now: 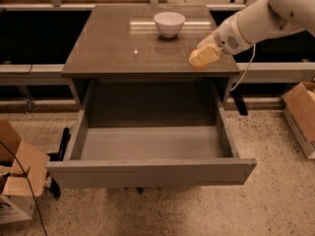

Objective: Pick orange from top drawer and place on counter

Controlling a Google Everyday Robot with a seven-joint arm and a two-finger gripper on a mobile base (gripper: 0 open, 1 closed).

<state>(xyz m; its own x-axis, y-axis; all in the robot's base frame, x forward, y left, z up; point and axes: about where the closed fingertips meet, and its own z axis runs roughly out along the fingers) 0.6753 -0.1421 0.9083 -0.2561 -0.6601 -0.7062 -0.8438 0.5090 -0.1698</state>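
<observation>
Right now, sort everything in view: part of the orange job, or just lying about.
Job: tool, above the counter at its front right corner; top drawer, open; orange, not plainly visible.
Lying about: white bowl on the counter; left cardboard box and right cardboard box on the floor.

Desk (pixel 108 53): glossy grey-brown rectangular top, reflective, with light strips mirrored near its rear edge. Carried directly on it: one white bowl (pixel 169 23), upright, toward the rear and a little right of centre; one small white speck (pixel 136 51) near the middle, well apart from the bowl. Gripper (pixel 203 57): over the front right corner of the desk, near its front edge, contact with the surface not discernible.
</observation>
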